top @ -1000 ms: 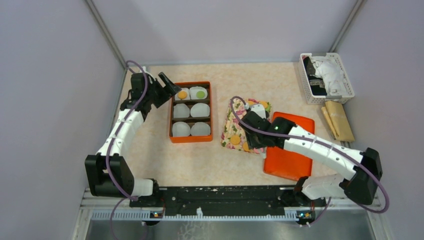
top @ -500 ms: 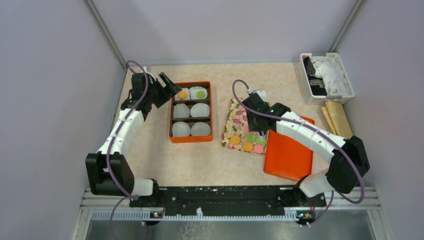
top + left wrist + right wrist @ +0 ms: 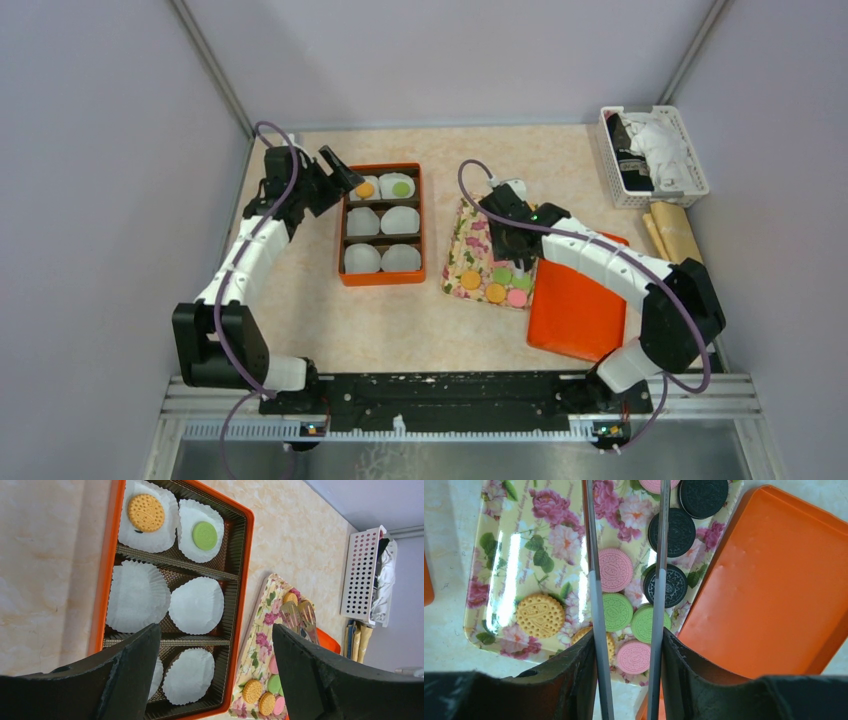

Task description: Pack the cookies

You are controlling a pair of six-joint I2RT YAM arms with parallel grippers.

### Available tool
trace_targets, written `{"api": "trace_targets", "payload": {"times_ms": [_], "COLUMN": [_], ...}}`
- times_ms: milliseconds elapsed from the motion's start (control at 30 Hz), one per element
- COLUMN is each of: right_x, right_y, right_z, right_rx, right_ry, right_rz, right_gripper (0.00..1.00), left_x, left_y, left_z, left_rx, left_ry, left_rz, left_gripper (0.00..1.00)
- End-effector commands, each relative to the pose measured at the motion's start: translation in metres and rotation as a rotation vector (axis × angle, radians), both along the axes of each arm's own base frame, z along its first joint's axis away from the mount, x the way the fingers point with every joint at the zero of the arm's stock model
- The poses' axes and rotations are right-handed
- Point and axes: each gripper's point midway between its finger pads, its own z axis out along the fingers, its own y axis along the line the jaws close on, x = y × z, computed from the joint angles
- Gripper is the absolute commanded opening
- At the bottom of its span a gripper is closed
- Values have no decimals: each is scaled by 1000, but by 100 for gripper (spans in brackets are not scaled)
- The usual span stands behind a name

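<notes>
Several orange, pink, green and black cookies lie on a floral tray (image 3: 462,250). In the right wrist view I see a pink cookie (image 3: 615,570), a green cookie (image 3: 617,611), an orange cookie (image 3: 540,615) and a black cookie (image 3: 679,531). My right gripper (image 3: 508,240) (image 3: 627,642) hangs over the tray, shut on grey metal tongs (image 3: 596,595), which also show in the left wrist view (image 3: 298,616). The orange box (image 3: 380,279) holds white paper cups; the far two carry an orange cookie (image 3: 145,512) and a green cookie (image 3: 205,535). My left gripper (image 3: 335,166) (image 3: 215,630) is open and empty at the box's far left corner.
An orange lid (image 3: 575,310) (image 3: 774,580) lies right of the floral tray, touching its edge. A white basket (image 3: 652,155) with cloths stands at the back right, brown paper packets (image 3: 678,240) in front of it. Grey walls close in left and right.
My right arm has swung toward the far end of the tray, uncovering the cookies at the tray's near end. The left arm has not moved.
</notes>
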Motion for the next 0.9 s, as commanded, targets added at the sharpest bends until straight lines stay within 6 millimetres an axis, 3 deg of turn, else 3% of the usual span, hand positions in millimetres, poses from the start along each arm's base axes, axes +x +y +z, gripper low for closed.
{"api": "trace_targets", "payload": {"times_ms": [0,200,500,767,867], "right_x": [19,18,21,37,41], "right_y": [0,-2,-6,0,3], "right_z": [28,28,9,3,5], "right_rx": [18,15,-4,7,13], "right_ry": [-95,-92,-52,-45,-46], "right_rz": [-33,-43,-61,-57,-52], "right_gripper": [43,43,43,43,38], "left_x": [7,6,7,7,7], "left_y": [0,-1,-2,-1,-1], "left_z": [6,5,3,3,2], "left_rx": [0,-3,-11,-5,-2], "left_ry": [-45,-42,-38,-41,-37], "left_rz": [-6,-12,-17,-14,-14], "left_gripper": [88,88,88,88,88]}}
